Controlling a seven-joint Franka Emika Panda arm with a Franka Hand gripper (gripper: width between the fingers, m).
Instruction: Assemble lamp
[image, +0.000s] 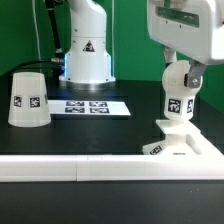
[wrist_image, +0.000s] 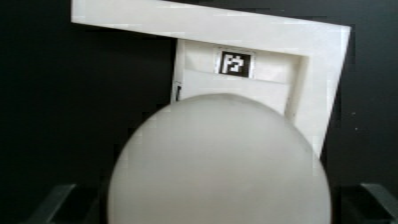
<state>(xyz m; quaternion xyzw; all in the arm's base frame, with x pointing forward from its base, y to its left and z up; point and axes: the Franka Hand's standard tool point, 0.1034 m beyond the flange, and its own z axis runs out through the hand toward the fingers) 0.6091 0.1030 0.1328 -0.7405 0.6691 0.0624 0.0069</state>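
Bulb held upright, neck down, directly over the lamp base.

The fingers (wrist_image: 55, 204) are closed on the ball of the bulb (image: 177, 104), one on either side. Its long axis is vertical and its neck points straight down at the flat square base (image: 186, 146), which lies on the bench (image: 115, 135) at the exterior view's right. Whether the neck already touches the base cannot be told. The coming move likely depends on keeping that axis plumb over the base. The shade (image: 28, 98) stands well apart, at the exterior view's left.
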